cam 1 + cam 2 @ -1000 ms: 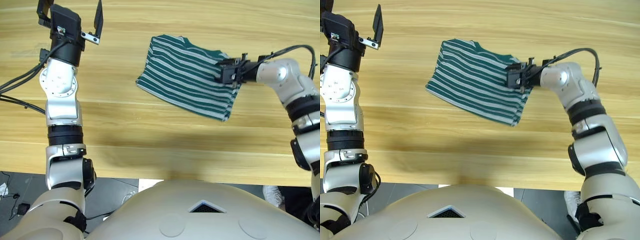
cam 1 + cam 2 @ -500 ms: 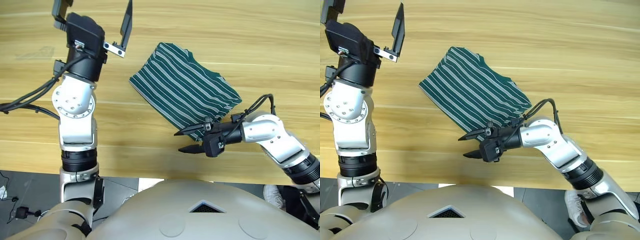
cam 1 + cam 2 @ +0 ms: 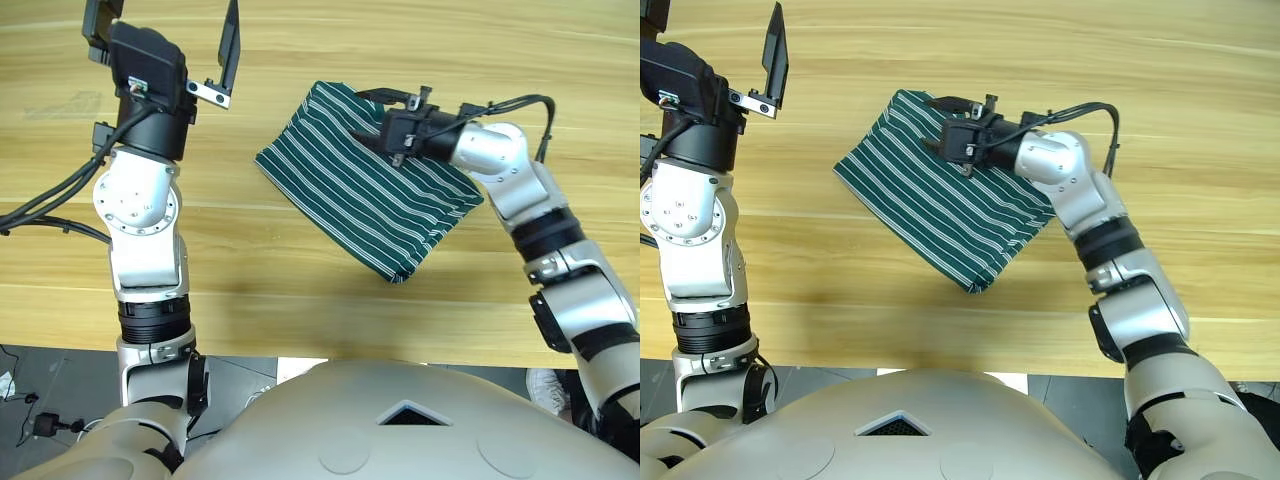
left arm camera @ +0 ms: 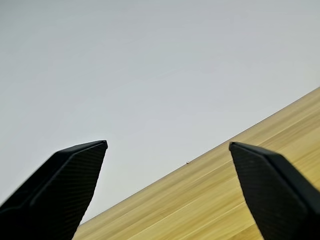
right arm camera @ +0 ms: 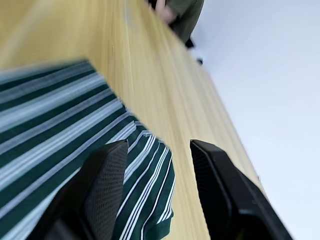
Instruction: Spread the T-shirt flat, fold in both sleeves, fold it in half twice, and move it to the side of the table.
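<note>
**Left eye view.**
- T-shirt (image 3: 365, 200): one, green with pale stripes, part folded to a wide block, lying askew on the tabletop (image 3: 300, 290).
- Right gripper (image 3: 372, 118): one. Its fingers are parted and clamp nothing, with the block's far corner beneath the tips. Half a second ago it hung low at the block's near corner. It has since swung across to the far side, while the block lies much as it did.
- Left gripper (image 3: 165, 35): one, raised. Its fingers are spread wide and hold nothing, with the shirt well apart from them.

**Right eye view.** Same layout, same counts.

**Left wrist view.** Two fingers, wide apart, with bare tabletop beyond the tips.

**Right wrist view.** Two fingers, a gap between them, with striped cloth under the tips and its folded edge just past them.

**Assessment.** The folding looks unfinished: a fold in half and the move aside are left. The right gripper now seems placed to take hold for the fold.
</note>
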`<state>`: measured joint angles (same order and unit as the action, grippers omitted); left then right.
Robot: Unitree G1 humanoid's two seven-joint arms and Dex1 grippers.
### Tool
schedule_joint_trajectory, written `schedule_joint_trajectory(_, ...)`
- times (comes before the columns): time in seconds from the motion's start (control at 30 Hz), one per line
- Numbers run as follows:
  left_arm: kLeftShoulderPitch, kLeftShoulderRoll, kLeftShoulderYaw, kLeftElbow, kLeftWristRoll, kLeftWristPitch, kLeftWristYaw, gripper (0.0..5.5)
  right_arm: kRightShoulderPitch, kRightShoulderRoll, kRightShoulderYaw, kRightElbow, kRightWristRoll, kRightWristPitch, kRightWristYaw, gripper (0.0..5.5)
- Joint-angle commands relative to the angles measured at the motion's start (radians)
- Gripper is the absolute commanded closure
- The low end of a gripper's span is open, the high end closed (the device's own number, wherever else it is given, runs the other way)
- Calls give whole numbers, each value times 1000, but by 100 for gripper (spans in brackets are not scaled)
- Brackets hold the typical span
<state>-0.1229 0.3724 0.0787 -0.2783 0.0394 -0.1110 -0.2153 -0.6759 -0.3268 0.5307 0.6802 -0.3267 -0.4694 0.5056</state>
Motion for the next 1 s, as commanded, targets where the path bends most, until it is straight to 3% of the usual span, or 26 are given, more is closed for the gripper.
schedule_joint_trajectory(0.03,-17,-9,-19,9,22,-3,2,97,-213,153,168,427,-266,-3,-232,320)
schedule_joint_trajectory(0.23,-3,-29,-50,4,25,-11,-1,97,-288,163,288,682,-471,229,-443,320)
schedule_joint_trajectory(0.47,11,-50,-81,2,47,-16,7,97,-219,20,259,707,-481,314,-424,320)
schedule_joint_trajectory(0.77,3,-60,-96,12,59,-19,3,97,-18,-73,181,420,-348,13,-251,320)
schedule_joint_trajectory(1.0,10,-64,-114,8,63,-27,-6,97,122,-105,152,112,-295,61,-183,320)
